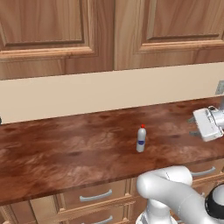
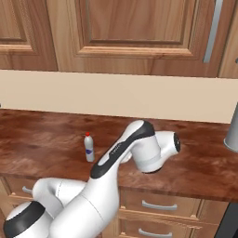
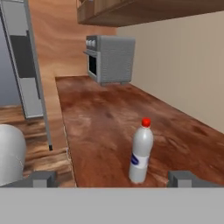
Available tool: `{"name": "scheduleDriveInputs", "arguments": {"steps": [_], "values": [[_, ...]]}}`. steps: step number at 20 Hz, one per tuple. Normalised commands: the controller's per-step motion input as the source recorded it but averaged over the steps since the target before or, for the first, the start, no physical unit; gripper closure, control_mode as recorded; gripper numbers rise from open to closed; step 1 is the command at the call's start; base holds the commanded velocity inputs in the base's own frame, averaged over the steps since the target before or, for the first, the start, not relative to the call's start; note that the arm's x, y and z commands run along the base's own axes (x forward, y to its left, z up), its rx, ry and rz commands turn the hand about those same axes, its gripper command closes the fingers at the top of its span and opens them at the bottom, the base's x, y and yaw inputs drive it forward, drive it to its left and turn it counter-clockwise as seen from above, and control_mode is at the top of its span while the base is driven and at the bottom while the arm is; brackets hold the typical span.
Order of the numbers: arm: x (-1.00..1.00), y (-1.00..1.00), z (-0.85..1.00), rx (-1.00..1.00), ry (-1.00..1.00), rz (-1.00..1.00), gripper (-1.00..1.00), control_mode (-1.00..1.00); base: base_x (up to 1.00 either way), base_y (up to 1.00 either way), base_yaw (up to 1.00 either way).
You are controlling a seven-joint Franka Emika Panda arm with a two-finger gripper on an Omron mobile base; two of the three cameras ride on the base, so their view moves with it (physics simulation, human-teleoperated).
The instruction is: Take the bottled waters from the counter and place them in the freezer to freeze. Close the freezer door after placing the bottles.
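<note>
My claw (image 3: 113, 178) stands with its two fingers spread as wide as they go and nothing held between them. I keep them apart so that the bottle (image 3: 141, 151) can pass into the gap before I close.

The bottle, red-capped with a blue label, stands upright on the counter (image 1: 65, 148), well clear of the wall and not far from the front edge. In the hand view it sits between my two fingertips (image 3: 183, 178) but beyond them, so I judge that I am lined up on it and not yet touching it. It appears in the left base view (image 1: 141, 139) and in the right base view (image 2: 89, 147) standing alone on bare wood.

My hand (image 1: 209, 124) is held low and level over the counter, to the right of the bottle. I judge this suits a sideways grip on the body of an upright bottle.

A small grey oven (image 3: 110, 59) stands at the far end of the counter. A tall grey door with a black panel (image 3: 24, 61) stands open at the left of the hand view; I take it for the freezer door, ready to receive the bottle.
</note>
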Motion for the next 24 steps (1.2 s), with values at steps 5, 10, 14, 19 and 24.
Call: {"name": "scheduleDriveInputs", "arguments": {"steps": [5,10,14,19,24], "values": [[0.42,0.14,-0.26,0.01,0.00,0.01,-1.00,-1.00,0.00,0.00,0.00],[0.23,0.32,-0.43,0.00,0.00,0.03,-1.00,-1.00,0.00,0.00,0.00],[0.20,0.29,-0.49,0.00,0.00,0.05,-1.00,-1.00,0.00,0.00,0.00],[0.27,0.23,-0.34,0.00,0.00,0.07,-1.00,-1.00,0.00,0.00,0.00],[0.26,0.10,-0.18,0.01,-0.01,0.06,-1.00,-1.00,0.00,0.00,0.00]]}}
